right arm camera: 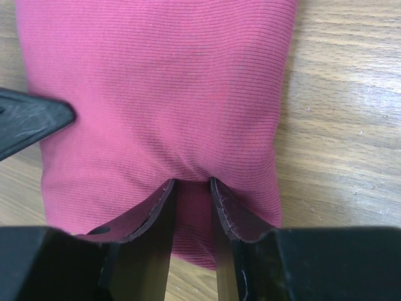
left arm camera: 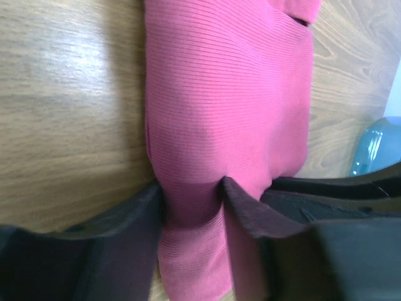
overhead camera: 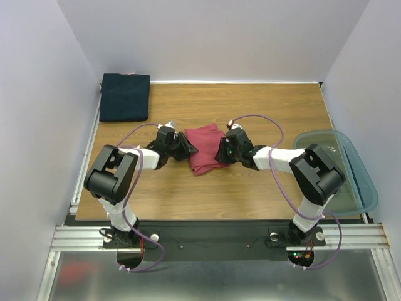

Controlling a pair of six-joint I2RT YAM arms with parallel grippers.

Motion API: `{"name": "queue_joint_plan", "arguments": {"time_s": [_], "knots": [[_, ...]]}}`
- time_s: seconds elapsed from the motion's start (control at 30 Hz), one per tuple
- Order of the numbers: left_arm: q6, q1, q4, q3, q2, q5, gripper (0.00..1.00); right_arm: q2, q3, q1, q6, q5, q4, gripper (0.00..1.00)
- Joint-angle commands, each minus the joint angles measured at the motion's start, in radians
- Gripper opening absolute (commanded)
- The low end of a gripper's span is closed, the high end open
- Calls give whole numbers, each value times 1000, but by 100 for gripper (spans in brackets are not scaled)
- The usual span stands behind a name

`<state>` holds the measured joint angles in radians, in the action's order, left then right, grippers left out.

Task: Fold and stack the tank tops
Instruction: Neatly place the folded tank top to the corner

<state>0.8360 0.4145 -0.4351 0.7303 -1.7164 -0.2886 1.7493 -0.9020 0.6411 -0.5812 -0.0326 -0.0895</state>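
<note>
The rose-red tank top (overhead camera: 203,150) lies folded into a small bundle at the middle of the wooden table. My left gripper (overhead camera: 188,146) is closing on its left edge; in the left wrist view the cloth (left arm camera: 225,94) bunches between the fingers at my gripper (left arm camera: 193,200). My right gripper (overhead camera: 223,150) is shut on its right edge; in the right wrist view the cloth (right arm camera: 156,88) is pinched between the fingers at my gripper (right arm camera: 191,188). The dark navy tank top (overhead camera: 124,97) lies as a flat folded rectangle at the far left corner.
A translucent blue-green plastic tub (overhead camera: 341,169) sits at the table's right edge, and it shows in the left wrist view (left arm camera: 376,144). White walls close in the table on three sides. The left gripper's finger (right arm camera: 31,119) shows in the right wrist view.
</note>
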Motion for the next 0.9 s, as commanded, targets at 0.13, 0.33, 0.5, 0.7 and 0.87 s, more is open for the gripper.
{"name": "queue_joint_plan", "arguments": {"time_s": [0.13,0.33,0.5,0.7,0.87], "knots": [[-57,20,150,41,-94,77,10,-11,6,-8,9,13,68,37],[-161,20,353,197,-100,255,0,-63,-29,-9,12,26,88,71],[-317,6,577,476,-172,475,0,-149,-63,-9,7,92,158,81],[-408,-72,726,761,-287,635,0,-255,-40,-9,21,50,215,85],[-511,-117,841,1010,-426,796,0,-297,-34,-8,32,43,240,87]]}}
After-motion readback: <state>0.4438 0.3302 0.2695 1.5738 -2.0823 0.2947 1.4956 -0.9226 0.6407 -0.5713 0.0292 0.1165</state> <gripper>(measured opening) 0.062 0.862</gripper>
